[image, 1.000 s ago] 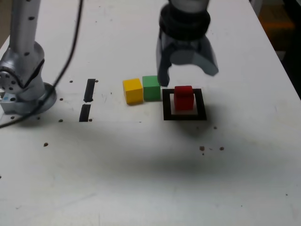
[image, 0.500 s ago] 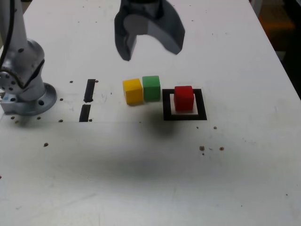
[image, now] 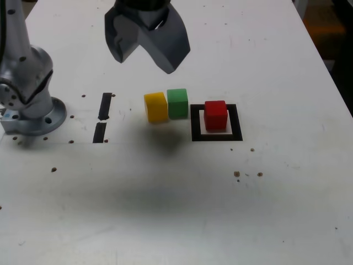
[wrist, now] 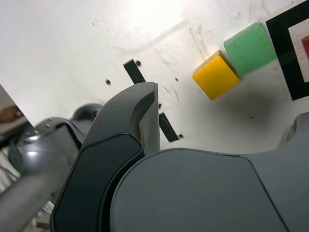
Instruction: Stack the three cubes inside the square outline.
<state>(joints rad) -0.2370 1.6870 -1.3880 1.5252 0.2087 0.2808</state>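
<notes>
Gripper (image: 144, 58) hangs above the table (image: 287, 210), jaws spread wide, holding nothing. Below it toward the exterior view's right lies the square outline (image: 216, 136), edges square to the table, red cube (image: 215, 114) inside. Yellow cube (image: 155, 106) and green cube (image: 177, 102) touch in a row almost under the jaws.

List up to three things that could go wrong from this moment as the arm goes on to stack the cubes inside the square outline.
1. The yellow cube and green cube sit touching, so a finger of the open gripper may knock one while closing on the other.
2. The red cube stands slightly off-centre in the square outline, so a stack built on it might lean over the border.
3. A cube set down skewed could topple the stack.
</notes>
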